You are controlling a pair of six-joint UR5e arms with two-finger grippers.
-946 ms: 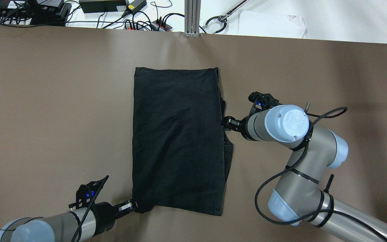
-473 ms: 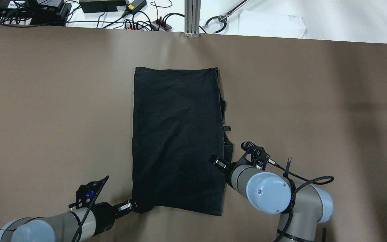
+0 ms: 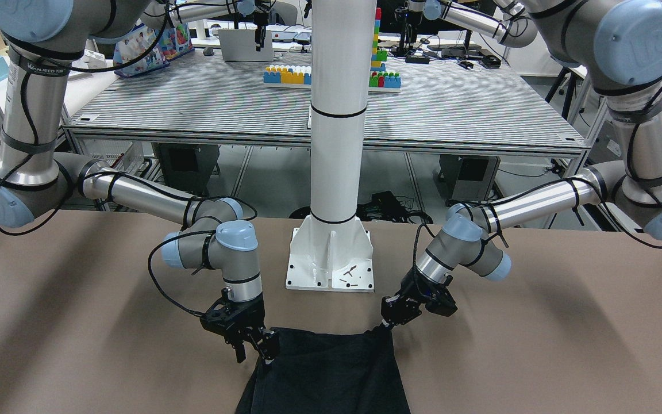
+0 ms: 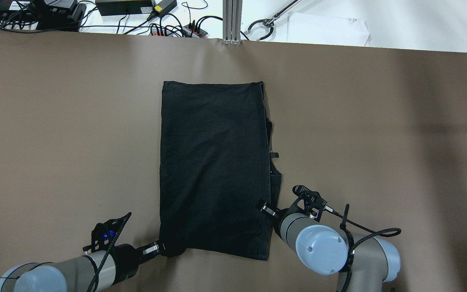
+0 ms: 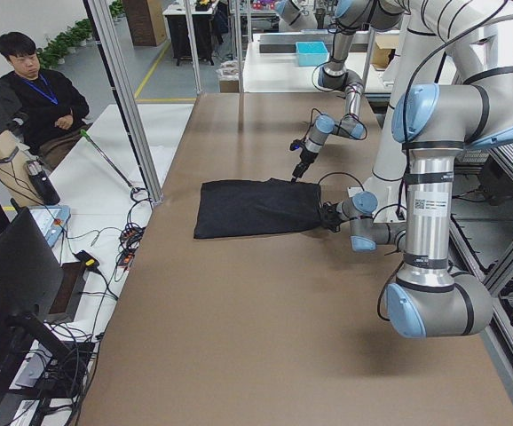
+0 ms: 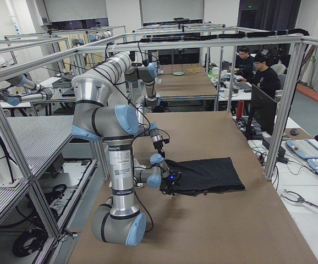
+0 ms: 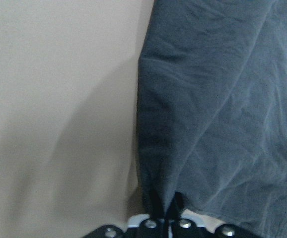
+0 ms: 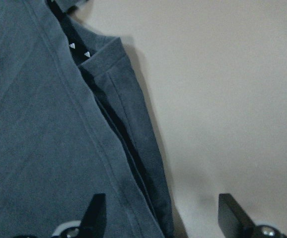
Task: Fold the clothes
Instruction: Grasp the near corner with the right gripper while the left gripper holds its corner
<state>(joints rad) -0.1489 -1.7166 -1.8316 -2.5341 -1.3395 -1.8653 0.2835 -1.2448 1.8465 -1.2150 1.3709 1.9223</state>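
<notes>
The clothes are one black cloth (image 4: 215, 170), folded into a tall rectangle in the middle of the brown table. Several layered hems show along its right edge (image 8: 108, 99). My left gripper (image 4: 161, 248) is shut on the cloth's near-left corner. The left wrist view shows that corner bunched between the closed fingers (image 7: 166, 213). My right gripper (image 4: 265, 209) is open low over the right edge close to the near-right corner. In the right wrist view its fingers (image 8: 96, 213) stand on either side of the hem. From the front, the cloth (image 3: 331, 374) lies between the left gripper (image 3: 388, 323) and the right gripper (image 3: 254, 352).
The white pillar's base plate (image 3: 331, 261) stands just behind the cloth's near edge. Cables and power bricks (image 4: 128, 8) and an aluminium post (image 4: 232, 20) line the far edge. A seated person (image 5: 35, 89) is beyond the far side. Bare brown table lies on both sides.
My right arm swung from the middle of the cloth's right edge back toward the near-right corner, then edged a little closer. The left gripper stayed put, holding its corner.
</notes>
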